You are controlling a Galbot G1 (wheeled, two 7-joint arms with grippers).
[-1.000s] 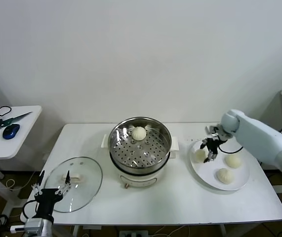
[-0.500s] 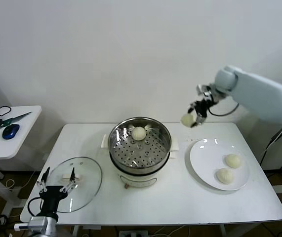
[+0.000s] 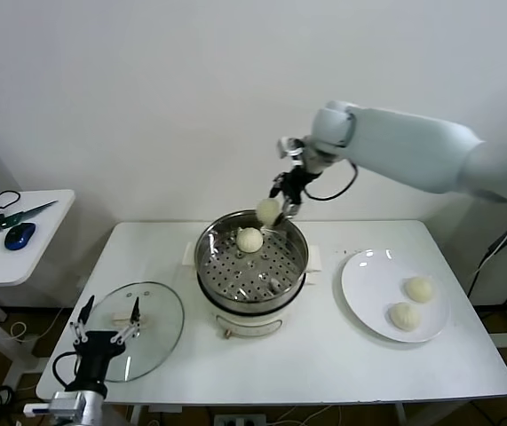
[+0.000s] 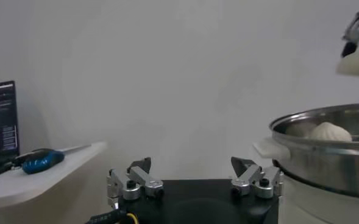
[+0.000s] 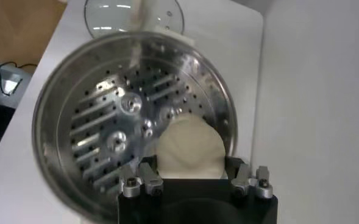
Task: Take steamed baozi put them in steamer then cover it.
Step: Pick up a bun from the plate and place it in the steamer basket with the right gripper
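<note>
My right gripper (image 3: 277,206) is shut on a cream-white baozi (image 3: 268,210) and holds it in the air above the far rim of the steel steamer (image 3: 214,277); the wrist view shows that baozi (image 5: 189,148) between the fingers over the perforated floor (image 5: 100,122). One baozi (image 3: 250,240) lies at the back of the steamer. Two baozi (image 3: 419,289) (image 3: 404,316) lie on the white plate (image 3: 368,284) at the right. The glass cover (image 3: 155,337) with its white handle lies flat on the table at the front left. My left gripper (image 3: 106,325) is open, raised at the cover's near edge.
The steamer sits on a white pot base (image 3: 253,321) at the table's middle. A small side table (image 3: 22,257) at the left carries a blue mouse (image 3: 19,235) and cables. The wall stands close behind the table.
My right gripper has lifted a baozi off the plate and carried it left, from the plate to above the steamer's far rim. The left arm has shifted only slightly.
</note>
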